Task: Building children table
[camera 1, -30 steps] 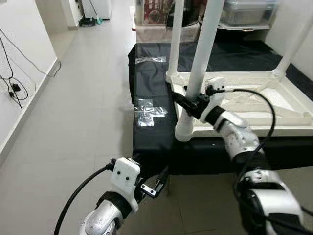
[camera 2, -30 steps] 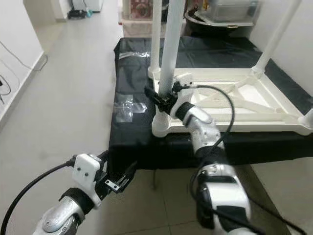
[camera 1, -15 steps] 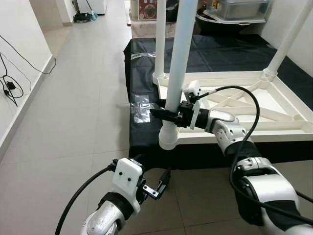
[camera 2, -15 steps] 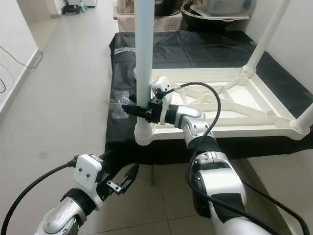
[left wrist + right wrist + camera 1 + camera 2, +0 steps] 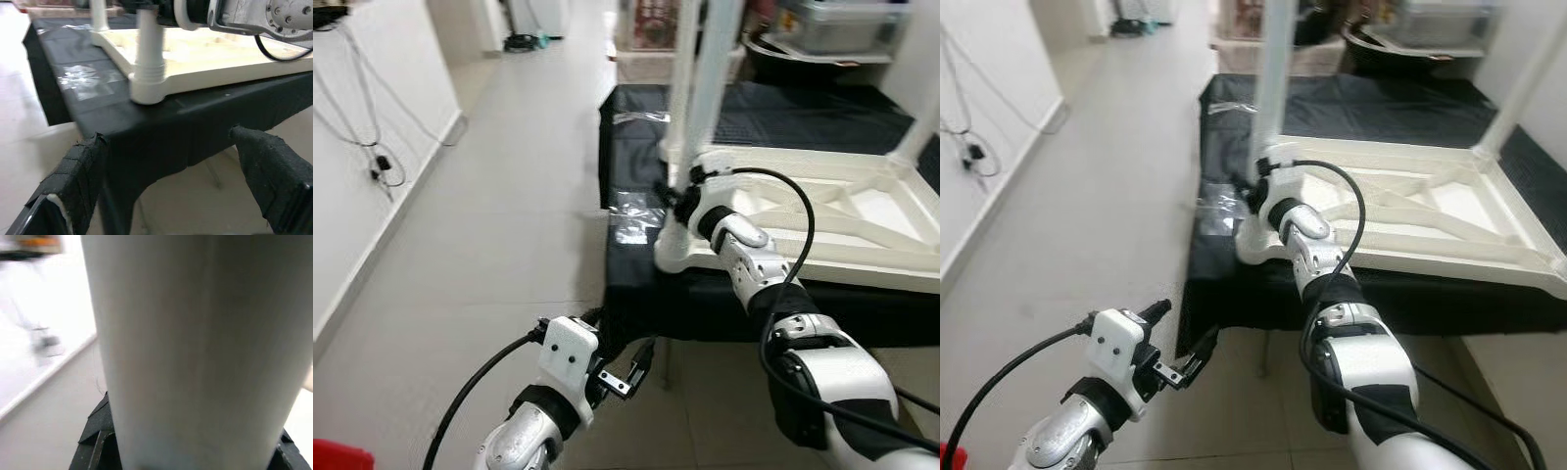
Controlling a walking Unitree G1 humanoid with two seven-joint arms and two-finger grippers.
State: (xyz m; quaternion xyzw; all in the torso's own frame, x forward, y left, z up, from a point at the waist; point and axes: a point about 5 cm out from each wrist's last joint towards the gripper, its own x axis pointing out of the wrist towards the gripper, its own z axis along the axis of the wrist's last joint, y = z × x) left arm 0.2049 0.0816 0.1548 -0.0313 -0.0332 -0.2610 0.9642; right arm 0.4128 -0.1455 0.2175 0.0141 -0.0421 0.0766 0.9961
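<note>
Right gripper (image 5: 674,196): fingers clamped around white table leg (image 5: 709,88), just above its corner socket; left gripper (image 5: 631,367): fingers apart, holding nothing, in front of the platform's edge, above its top. Upturned white children's table (image 5: 842,220) lies on black-draped platform (image 5: 636,284); strips of clear tape on the cloth beside the corner.

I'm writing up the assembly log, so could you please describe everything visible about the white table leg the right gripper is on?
The white table leg is a smooth round tube, plastic by its look, standing upright in a ringed corner socket of the upside-down white tabletop, at the corner over the black cloth's edge. The right gripper grips it just above the socket; its black fingers show on either side of the tube.
</note>
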